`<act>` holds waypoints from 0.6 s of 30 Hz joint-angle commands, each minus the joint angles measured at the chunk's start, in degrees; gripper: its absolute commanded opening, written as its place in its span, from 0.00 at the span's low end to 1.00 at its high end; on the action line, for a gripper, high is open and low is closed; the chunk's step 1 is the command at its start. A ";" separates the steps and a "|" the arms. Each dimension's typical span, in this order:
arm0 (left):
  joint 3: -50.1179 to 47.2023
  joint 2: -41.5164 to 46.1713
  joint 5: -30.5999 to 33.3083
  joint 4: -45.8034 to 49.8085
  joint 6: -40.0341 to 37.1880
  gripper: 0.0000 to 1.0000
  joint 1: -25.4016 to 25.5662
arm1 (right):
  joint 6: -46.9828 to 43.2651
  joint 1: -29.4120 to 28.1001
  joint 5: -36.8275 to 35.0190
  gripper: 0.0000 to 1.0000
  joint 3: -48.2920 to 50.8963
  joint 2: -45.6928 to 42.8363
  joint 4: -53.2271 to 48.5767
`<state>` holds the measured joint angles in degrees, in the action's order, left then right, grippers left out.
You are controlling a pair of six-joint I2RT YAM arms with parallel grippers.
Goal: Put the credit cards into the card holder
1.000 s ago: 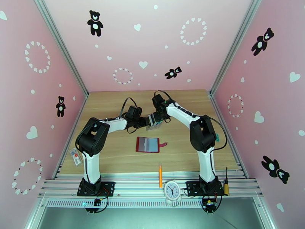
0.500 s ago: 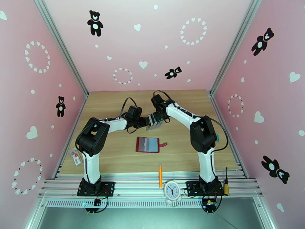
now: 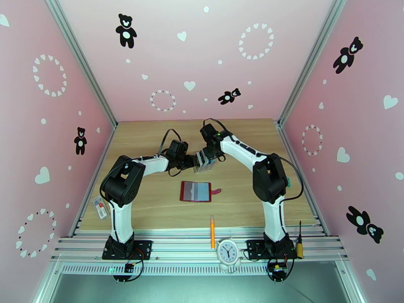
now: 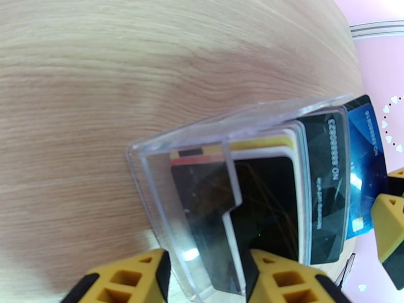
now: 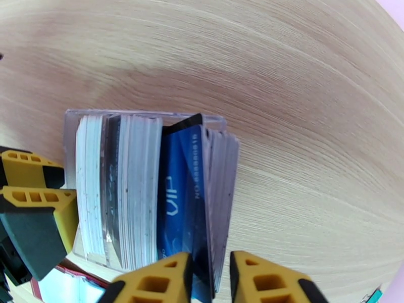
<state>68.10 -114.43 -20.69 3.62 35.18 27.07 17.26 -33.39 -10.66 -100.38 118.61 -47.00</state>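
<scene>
- Top: card holder (image 3: 196, 191) lies open near clear rack (image 3: 204, 166), not touching. No cards in it that you can see, so all's left to do.
- L wrist: left gripper (image 4: 207, 261) fingers clamp the clear rack's end. Credit cards (image 4: 272, 198) stand inside. Dark card (image 4: 323, 188) digits readable.
- R wrist: right gripper (image 5: 209, 273) fingers stand open around blue card (image 5: 177, 198), marked "VIP".

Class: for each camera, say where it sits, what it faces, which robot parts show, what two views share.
Top external: above, behind the bases, looking down on the table; left arm, right arm show.
Left wrist: on left arm, facing the clear rack; left pincer grips it.
Right wrist: on right arm, facing the rack; right pincer is open around the blue card.
Shared: wrist views both show rack, blue card.
</scene>
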 commanded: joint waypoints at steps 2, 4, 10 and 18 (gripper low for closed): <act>0.34 -2.45 -0.19 3.05 -0.21 0.46 -0.35 | -0.73 -0.19 -1.42 0.17 -0.97 -2.76 -2.26; 0.33 -2.42 -0.14 2.99 -0.20 0.46 -0.38 | -0.82 -0.48 -1.90 0.16 -1.04 -2.94 -2.47; 0.45 -2.47 -0.27 2.97 -0.20 0.46 -0.41 | -1.08 -0.80 -2.15 0.12 -1.21 -3.47 -2.74; 0.41 -2.46 -0.32 3.04 -0.20 0.45 -0.37 | -1.08 -0.91 -2.33 0.32 -1.90 -3.39 -3.07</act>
<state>68.20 -114.56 -20.88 3.60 35.18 27.07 16.27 -34.26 -11.75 -100.44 117.64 -48.14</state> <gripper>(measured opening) 0.454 0.310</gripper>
